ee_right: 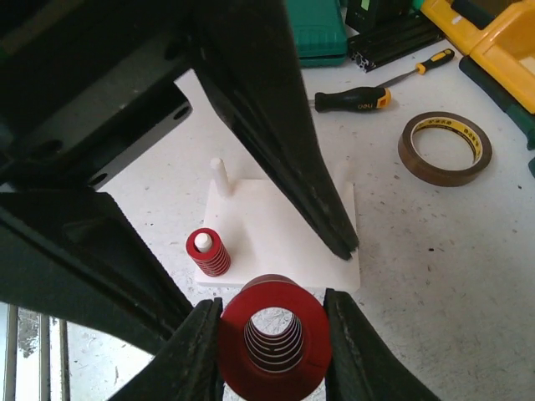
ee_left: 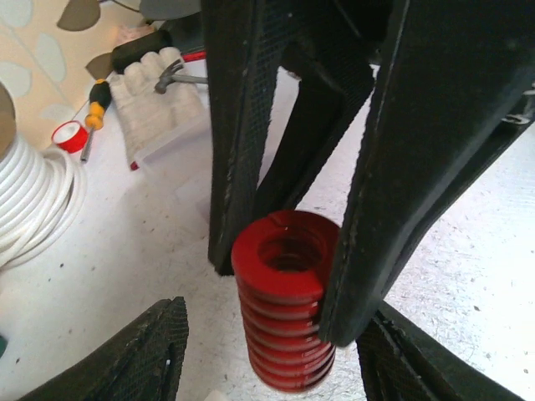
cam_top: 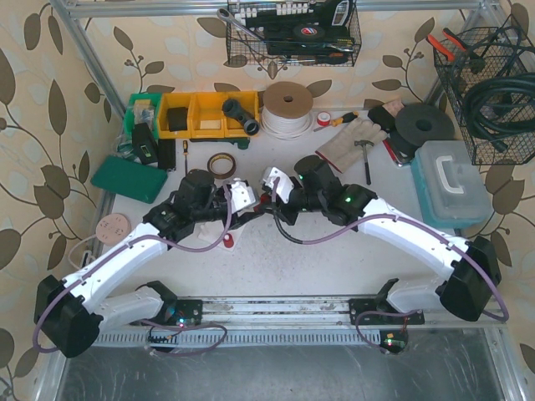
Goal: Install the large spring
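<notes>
While my right gripper (ee_right: 272, 322) is clamped tight on the large spring (ee_left: 269, 280), my left gripper (ee_left: 280, 338) sits around the same spring with its fingers (ee_left: 155, 355) spread apart. There's a gap on either side, so that one isn't gripping anything. The spring is red, its open end faces both wrist cams, and it's held in the air, to the right of the white peg plate (ee_right: 284, 221). Its bottom doesn't touch the table (ee_right: 435, 276). On the plate a small red spring (ee_right: 207, 252) sits on one peg, and a bare white peg (ee_right: 220, 177) stands behind it.

Bench top is white, speckled and scuffed with grey marks. Lying around on it:
- a brown tape roll (ee_right: 445, 175)
- a black-and-orange screwdriver (ee_right: 359, 98)
- a green case (ee_right: 316, 29)
- yellow bins (cam_top: 201, 113)
- a coil of white cord (cam_top: 288, 109)
- work gloves (cam_top: 351, 142) with a hammer (cam_top: 367, 163) beside them
- a pale blue plastic box (cam_top: 443, 205) off to the right

Walls are beige wallpaper (cam_top: 42, 167) with brown leaves. An aluminium frame (cam_top: 90, 58) runs up the corner, and wire baskets (cam_top: 238, 46) hang up top holding tools and black hose.
</notes>
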`<state>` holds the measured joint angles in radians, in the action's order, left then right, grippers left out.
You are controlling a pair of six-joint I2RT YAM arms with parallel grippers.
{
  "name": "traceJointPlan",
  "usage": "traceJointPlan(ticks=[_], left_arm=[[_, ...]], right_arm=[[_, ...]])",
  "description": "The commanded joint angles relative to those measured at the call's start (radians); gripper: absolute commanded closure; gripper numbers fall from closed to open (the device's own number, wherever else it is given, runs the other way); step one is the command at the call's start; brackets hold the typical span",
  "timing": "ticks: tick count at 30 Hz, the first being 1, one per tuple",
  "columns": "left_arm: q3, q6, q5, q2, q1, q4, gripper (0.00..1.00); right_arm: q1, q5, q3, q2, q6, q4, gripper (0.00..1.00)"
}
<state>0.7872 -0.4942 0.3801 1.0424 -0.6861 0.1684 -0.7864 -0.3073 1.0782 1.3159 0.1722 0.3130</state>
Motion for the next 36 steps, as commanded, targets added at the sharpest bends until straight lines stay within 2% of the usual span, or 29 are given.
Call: traceJointPlan(ticks=[1,6,13,17,20,25,28,31,33,36], left_arm=[[0.063,-0.074,0.098,0.022,0.005,-0.001,0.42],[0.06,-0.082,0.115,0.047,0.007,0.009,0.45],[0.065,-0.099,0.133,0.053,0.007,0.041,0.55],[0.052,-0.094,0.146,0.047,0.007,0.025,0.75],[0.051,-0.086,0.17,0.051,0.006,0.014,0.98],[-0.004,0.011,0.156,0.058,0.006,-0.127,1.0],[-0.053,0.133,0.119,0.075,0.006,-0.279,1.0],[-0.156,0.343,-0.029,0.106,0.002,-0.55,1.0],[-0.235,0.442,-0.176,0.133,-0.008,-0.739,1.0],[-0.288,0.518,-0.372,0.195,-0.027,-0.865,1.0]], right_arm=[[-0.022,-0.04,0.032,-0.019,0.058,0.015,1.0],[-0.028,-0.067,0.054,0.004,0.057,0.025,1.0],[-0.03,-0.118,0.058,-0.004,0.094,0.041,1.0],[-0.03,-0.137,0.069,0.011,0.122,0.086,1.0],[-0.031,-0.132,0.079,0.025,0.12,0.116,1.0],[-0.03,-0.063,0.074,-0.018,0.062,0.083,0.54],[-0.03,0.147,0.049,-0.081,-0.015,0.027,0.39],[-0.026,0.327,0.027,-0.157,-0.089,0.008,0.19],[-0.024,0.409,0.006,-0.213,-0.123,0.002,0.11],[-0.019,0.497,-0.032,-0.294,-0.163,-0.005,0.01]])
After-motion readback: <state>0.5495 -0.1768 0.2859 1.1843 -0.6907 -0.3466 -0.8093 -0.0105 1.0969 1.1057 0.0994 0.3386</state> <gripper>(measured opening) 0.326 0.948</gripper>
